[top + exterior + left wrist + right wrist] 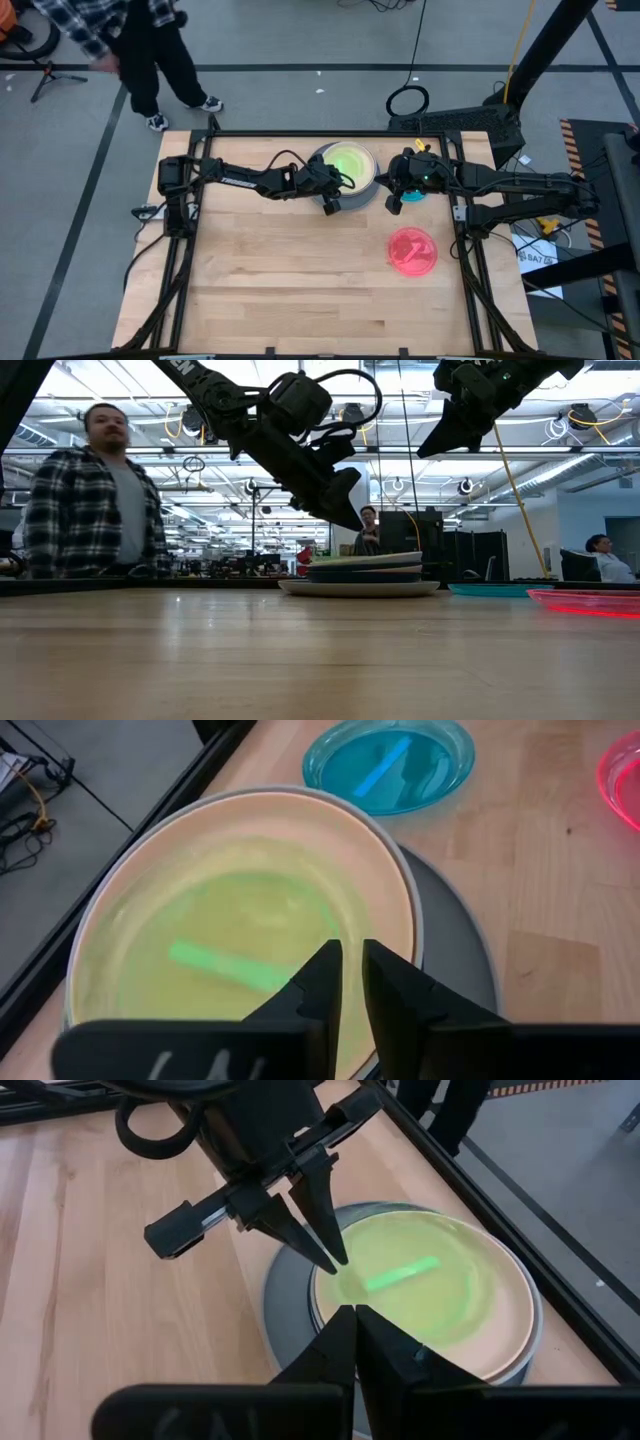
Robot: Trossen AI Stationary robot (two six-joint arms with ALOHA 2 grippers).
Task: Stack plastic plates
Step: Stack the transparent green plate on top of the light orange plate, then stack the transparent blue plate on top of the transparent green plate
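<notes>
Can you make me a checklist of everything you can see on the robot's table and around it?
Surface: wooden table, bare planks in front.
Job's things: plate stack on a large grey plate, green plate on top; teal plate and red plate lie apart.
Clutter: nothing seen.
Grippers: left gripper above the stack, fingers nearly together, empty; right gripper close by, shut, empty.
Cables: yellow cable and black loop on the floor.
Surroundings: person in plaid shirt beyond the table.

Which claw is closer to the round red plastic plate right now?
Right. The right claw hangs above the table just beyond the red plate, by the teal plate. The left claw is farther off, at the stack's edge.
</notes>
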